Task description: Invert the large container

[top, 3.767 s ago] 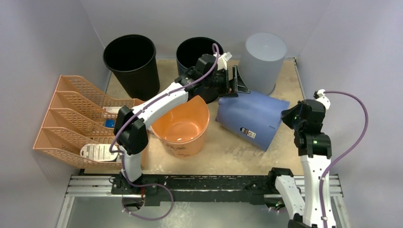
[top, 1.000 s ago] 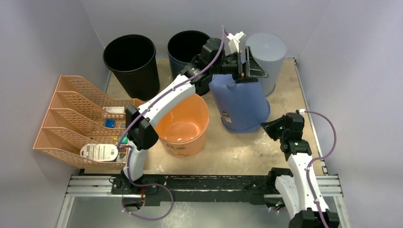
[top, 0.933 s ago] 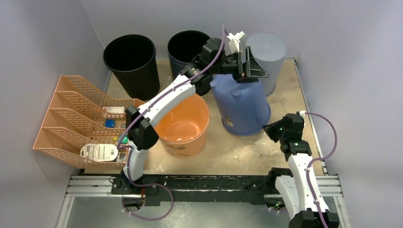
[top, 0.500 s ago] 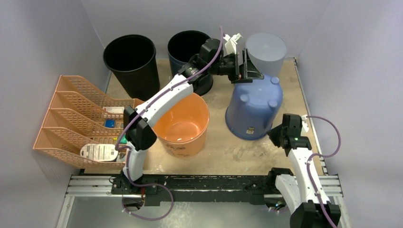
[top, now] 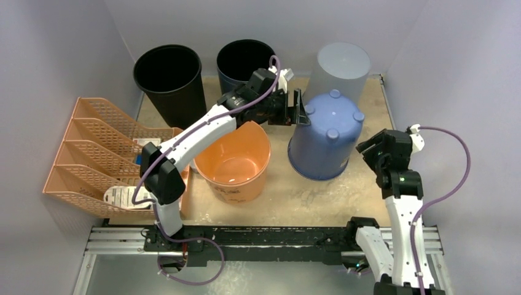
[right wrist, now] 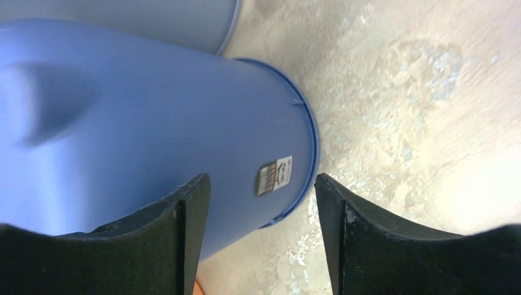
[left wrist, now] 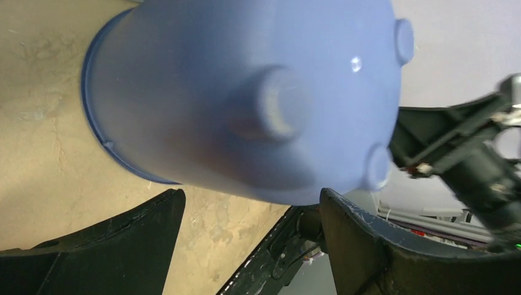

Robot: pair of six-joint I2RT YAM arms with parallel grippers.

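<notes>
Blue bin (top: 324, 134) stands mouth-down on the counter (top: 289, 195), its knobbed base up and rim flat. We take it as our landmark.

- Just behind it: grey bin (top: 341, 66), closed end up; we cannot tell whether they touch.
- Left of it, near: orange bucket (top: 236, 161), upright.
- Far left and behind: two black bins (top: 169, 75), interiors too dark to read.
- Well left: file rack (top: 98, 153), small packets in its slots.

Left claw (top: 298, 109) spread wide, just beside the bin's upper left wall. Right claw (top: 370, 146) also wide, near its right side, gripping nothing.

Bare counter lies in front of the bin.
</notes>
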